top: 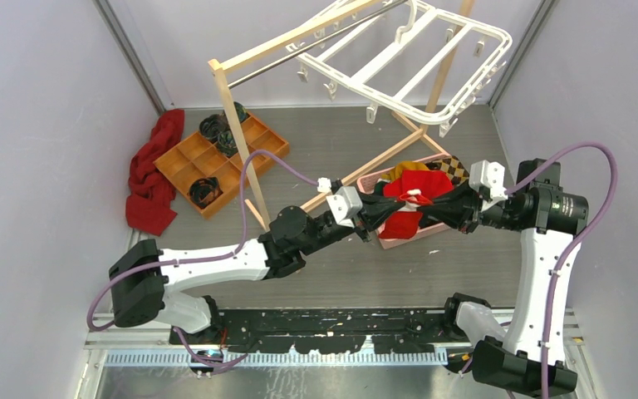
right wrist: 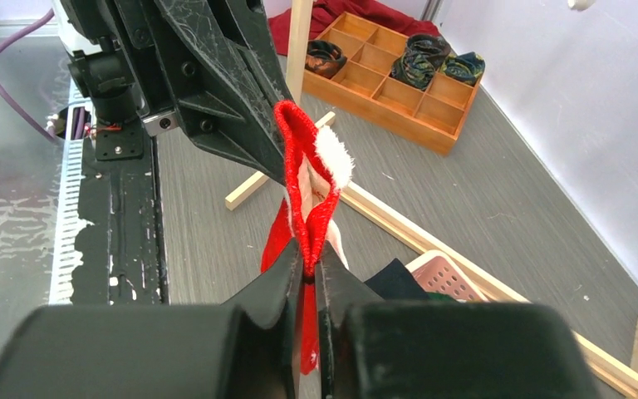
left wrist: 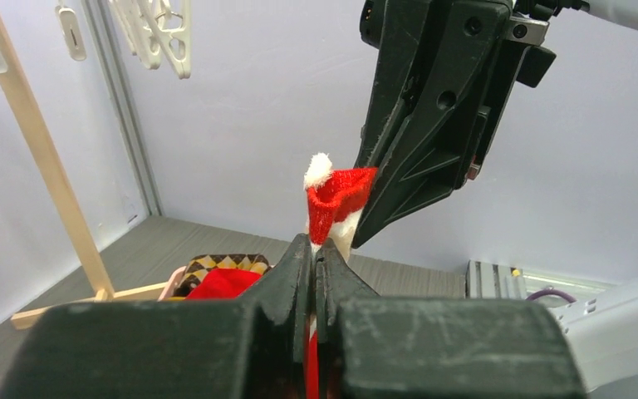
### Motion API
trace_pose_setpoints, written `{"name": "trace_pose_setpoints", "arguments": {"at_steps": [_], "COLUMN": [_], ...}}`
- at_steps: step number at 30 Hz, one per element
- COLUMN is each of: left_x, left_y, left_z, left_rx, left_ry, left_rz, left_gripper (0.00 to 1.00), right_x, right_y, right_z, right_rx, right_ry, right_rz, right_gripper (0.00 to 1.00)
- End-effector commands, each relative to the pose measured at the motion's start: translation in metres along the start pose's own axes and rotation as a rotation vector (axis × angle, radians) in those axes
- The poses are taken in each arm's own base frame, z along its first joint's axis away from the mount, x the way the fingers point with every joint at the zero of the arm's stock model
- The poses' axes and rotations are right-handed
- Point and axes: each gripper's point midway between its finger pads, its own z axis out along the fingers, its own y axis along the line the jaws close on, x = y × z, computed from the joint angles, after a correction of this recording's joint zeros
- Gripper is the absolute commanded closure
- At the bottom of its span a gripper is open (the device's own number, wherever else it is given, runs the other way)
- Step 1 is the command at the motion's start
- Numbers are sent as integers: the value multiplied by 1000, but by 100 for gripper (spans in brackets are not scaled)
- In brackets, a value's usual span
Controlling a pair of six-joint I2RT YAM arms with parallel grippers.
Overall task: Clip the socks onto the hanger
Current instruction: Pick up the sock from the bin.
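Two arms reach from the near table edge and meet over the middle of the table. Left gripper (left wrist: 313,253): jaws pressed together on the upper part of a red sock (left wrist: 336,195), which hangs down from between them. Right gripper (right wrist: 309,266): jaws likewise pinched on the same sock, just below its folded cuff with the white tuft. The fingertips of the two grippers face each other, nearly touching, and the sock is stretched between them in the air, its free end hanging down. Directly beneath lies a pink basket (top: 407,243) holding red, mustard and checkered garments. Farther back on the left, a wooden tray (top: 184,160) of compartments holds dark rolled items, with a dark red cloth (top: 151,174) beside it at the wall. At the far end stands a wooden rack (top: 241,125); the white hanger (top: 432,66) hangs tilted from its rod, clips dangling and bare of socks.
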Motion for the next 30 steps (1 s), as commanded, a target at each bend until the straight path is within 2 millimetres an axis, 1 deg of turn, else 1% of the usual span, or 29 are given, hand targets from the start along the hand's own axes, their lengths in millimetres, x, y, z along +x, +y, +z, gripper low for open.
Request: {"name": "trace_pose_setpoints", "arguments": {"at_steps": [1, 3, 6, 8, 10, 11, 14, 15, 17, 19, 21, 23, 26, 27, 30], "left_x": [-44, -46, -47, -45, -43, -45, -45, -44, -45, -46, -47, -50, -50, -51, -54], "left_y": [0, -2, -3, -1, 2, 2, 3, 0, -2, -4, -2, 2, 3, 4, 2], "left_z": [10, 11, 12, 11, 9, 8, 8, 9, 10, 8, 3, -4, -14, -17, -26], "left_rx": [-9, -5, 0, -6, -10, -7, 12, 30, 52, 79, 94, 113, 156, 173, 222], "left_ry": [-157, -169, -173, -158, -139, -133, -107, -99, -86, -72, -48, -14, 75, 103, 201], "left_rz": [-55, -70, -76, -65, -51, -44, -35, -33, -33, -30, -24, -14, 28, 69, 144], "left_gripper": [100, 100, 99, 94, 86, 85, 85, 86, 83, 74, 59, 51, 41, 38, 33], "right_x": [-24, -31, -41, -44, -43, -42, -39, -38, -38, -36, -35, -34, -35, -36, -39], "right_y": [8, 7, 3, -1, -8, -10, -12, -11, -11, -15, -21, -23, -22, -22, -22], "right_z": [1, 0, -1, -2, -3, -4, -4, -4, -4, -6, -9, -10, -10, -10, -8], "right_rx": [-12, -10, -3, 8, 33, 47, 63, 64, 71, 105, 147, 169, 162, 158, 138], "right_ry": [-37, -37, -38, -36, -21, -11, -4, -5, 0, 25, 52, 68, 66, 63, 48], "right_rz": [-1, 3, 38, 65, 97, 111, 142, 138, 129, 107, 78, 50, 20, 18, 23], "right_gripper": [92, 95, 97, 98, 98, 98, 98, 98, 98, 98, 98, 98, 98, 98, 98]}}
